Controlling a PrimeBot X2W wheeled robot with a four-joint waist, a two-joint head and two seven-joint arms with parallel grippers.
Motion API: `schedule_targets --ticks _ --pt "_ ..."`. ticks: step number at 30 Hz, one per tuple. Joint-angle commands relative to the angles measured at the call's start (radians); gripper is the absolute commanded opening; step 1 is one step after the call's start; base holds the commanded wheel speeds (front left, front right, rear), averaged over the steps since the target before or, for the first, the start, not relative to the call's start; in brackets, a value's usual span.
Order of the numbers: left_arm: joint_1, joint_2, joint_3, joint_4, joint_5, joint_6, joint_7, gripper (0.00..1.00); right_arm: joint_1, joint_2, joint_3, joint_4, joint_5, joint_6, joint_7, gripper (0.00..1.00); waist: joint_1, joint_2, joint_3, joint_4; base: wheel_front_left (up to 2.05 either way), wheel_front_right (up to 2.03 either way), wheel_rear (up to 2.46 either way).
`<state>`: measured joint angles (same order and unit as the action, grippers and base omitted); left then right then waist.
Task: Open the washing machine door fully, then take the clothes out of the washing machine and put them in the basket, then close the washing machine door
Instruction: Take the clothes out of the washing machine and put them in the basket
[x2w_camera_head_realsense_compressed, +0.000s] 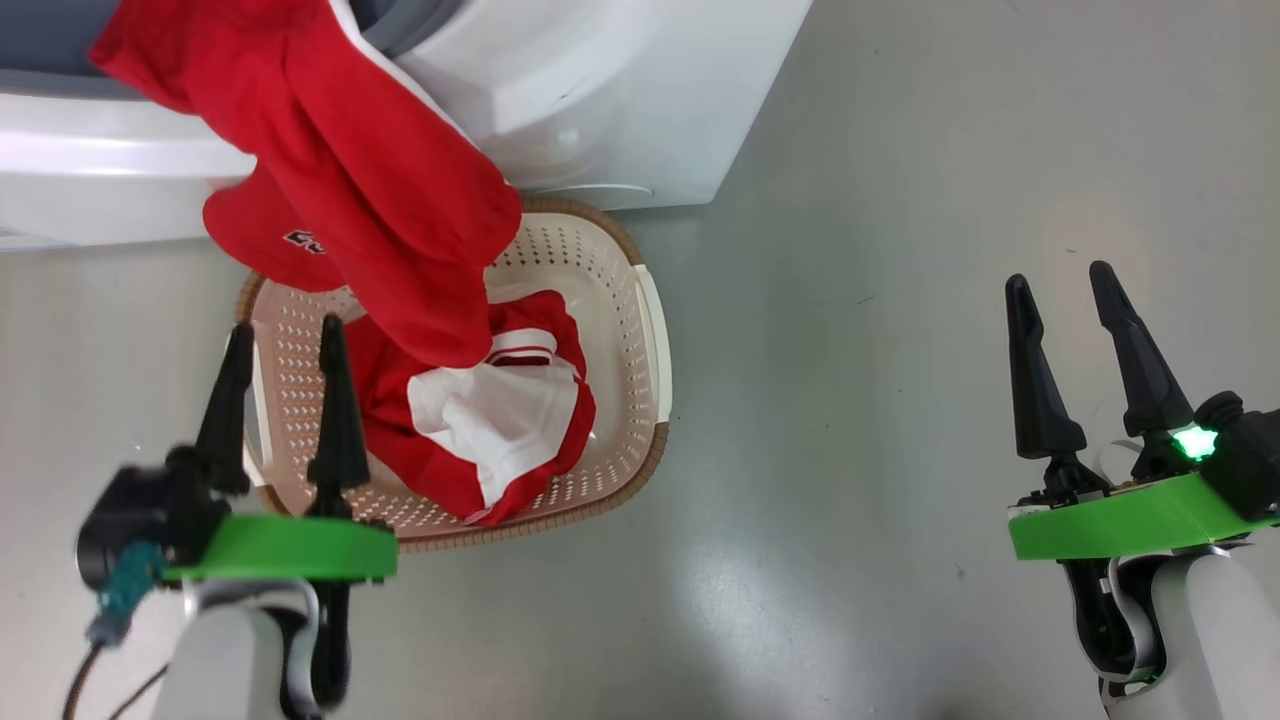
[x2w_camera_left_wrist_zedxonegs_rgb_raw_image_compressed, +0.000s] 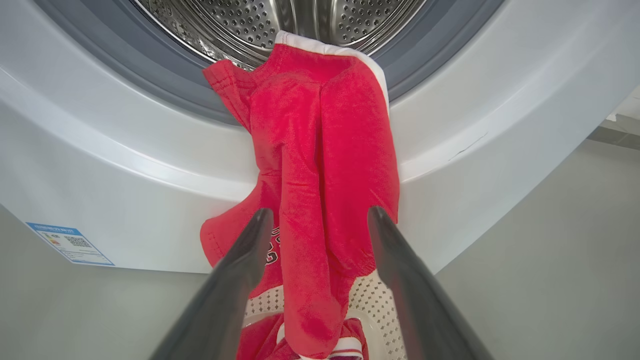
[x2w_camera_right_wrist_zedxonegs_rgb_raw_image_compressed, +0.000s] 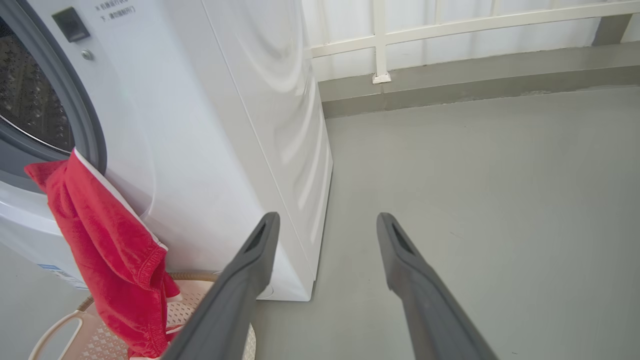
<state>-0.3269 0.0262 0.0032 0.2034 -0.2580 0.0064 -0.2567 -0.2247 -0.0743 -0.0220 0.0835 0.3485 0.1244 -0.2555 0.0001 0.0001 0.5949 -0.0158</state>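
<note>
A red garment (x2w_camera_head_realsense_compressed: 370, 170) hangs out of the washing machine (x2w_camera_head_realsense_compressed: 600, 90) mouth, draped over the grey rubber ring (x2w_camera_left_wrist_zedxonegs_rgb_raw_image_compressed: 150, 65) and down into the basket (x2w_camera_head_realsense_compressed: 630, 300). A second red and white garment (x2w_camera_head_realsense_compressed: 500, 420) lies in the basket. My left gripper (x2w_camera_head_realsense_compressed: 285, 345) hovers open over the basket's near left side, a little short of the hanging cloth (x2w_camera_left_wrist_zedxonegs_rgb_raw_image_compressed: 320, 165), holding nothing. Far to the right, over bare floor, my right gripper (x2w_camera_head_realsense_compressed: 1060, 280) is open too. The steel drum (x2w_camera_left_wrist_zedxonegs_rgb_raw_image_compressed: 280, 20) shows behind the cloth. The door is out of view.
The basket stands on the grey floor (x2w_camera_head_realsense_compressed: 880, 300) right against the machine's front. A blue label (x2w_camera_left_wrist_zedxonegs_rgb_raw_image_compressed: 70, 243) sits low on the machine's front. A white railing and wall (x2w_camera_right_wrist_zedxonegs_rgb_raw_image_compressed: 450, 30) run behind the open floor to the machine's right.
</note>
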Motion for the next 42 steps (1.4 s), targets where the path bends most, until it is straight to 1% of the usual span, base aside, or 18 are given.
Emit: schedule_targets --ticks 1,4,10,17,20,28,29,30,31,32,34,42 --pt "-0.026 0.024 0.035 -0.001 0.0 -0.009 -0.005 1.0 0.016 -0.01 0.017 -0.024 -0.017 0.006 -0.006 1.0 -0.0001 -0.0001 0.003 0.003 0.0 0.0 0.0" --pt "-0.101 0.024 0.053 0.066 -0.01 -0.033 -0.005 1.0 0.012 -0.011 0.017 -0.024 -0.018 0.006 -0.006 1.0 -0.0001 -0.0001 0.008 0.007 0.0 0.0 0.0" --pt "-0.274 0.039 0.087 0.249 0.045 -0.069 -0.005 1.0 -0.008 -0.013 0.027 -0.024 -0.017 0.006 -0.006 1.0 -0.0001 -0.0001 0.03 0.001 0.0 0.0 0.0" --pt "-0.437 0.049 0.104 0.44 0.083 -0.09 -0.005 1.0 -0.021 -0.011 0.024 -0.03 -0.015 0.006 -0.006 1.0 -0.0001 -0.0001 0.052 -0.015 0.0 0.0 0.0" --pt "-0.491 0.053 0.116 0.519 0.091 -0.091 -0.005 1.0 -0.025 -0.01 0.023 -0.029 -0.015 0.006 -0.006 1.0 -0.0001 -0.0001 0.059 -0.022 0.0 0.0 0.0" --pt "-0.598 0.066 0.134 0.653 0.1 -0.103 -0.005 1.0 -0.034 -0.004 0.022 -0.029 -0.015 0.006 -0.006 1.0 -0.0001 -0.0001 0.068 -0.031 0.0 0.0 0.0" --pt "-0.608 0.068 0.135 0.664 0.1 -0.106 -0.005 0.96 -0.035 -0.003 0.022 -0.029 -0.015 0.006 -0.006 1.0 -0.0001 -0.0001 0.068 -0.032 0.0 0.0 0.0" --pt "-0.616 0.069 0.136 0.673 0.1 -0.108 -0.005 0.82 -0.036 -0.003 0.023 -0.029 -0.015 0.006 -0.006 1.0 -0.0001 -0.0001 0.068 -0.032 0.0 0.0 0.0" --pt "-0.622 0.07 0.138 0.681 0.1 -0.111 -0.005 0.44 -0.037 -0.003 0.023 -0.029 -0.015 0.006 -0.006 1.0 -0.0001 -0.0001 0.067 -0.033 0.0 0.0 0.0" --pt "-0.622 0.07 0.138 0.681 0.1 -0.111 -0.005 0.44 -0.037 -0.003 0.023 -0.029 -0.015 0.006 -0.006 1.0 -0.0001 -0.0001 0.067 -0.033 0.0 0.0 0.0" --pt "-0.629 0.071 0.141 0.691 0.1 -0.114 -0.005 0.0 -0.038 -0.003 0.023 -0.029 -0.014 0.006 -0.006 1.0 -0.0001 -0.0001 0.066 -0.035 0.0 0.0 0.0" --pt "-0.592 0.06 0.144 0.69 0.099 -0.129 -0.005 0.0 -0.034 -0.002 0.019 -0.03 -0.015 0.006 -0.006 1.0 -0.0001 -0.0001 0.059 -0.031 0.0 0.0 0.0"
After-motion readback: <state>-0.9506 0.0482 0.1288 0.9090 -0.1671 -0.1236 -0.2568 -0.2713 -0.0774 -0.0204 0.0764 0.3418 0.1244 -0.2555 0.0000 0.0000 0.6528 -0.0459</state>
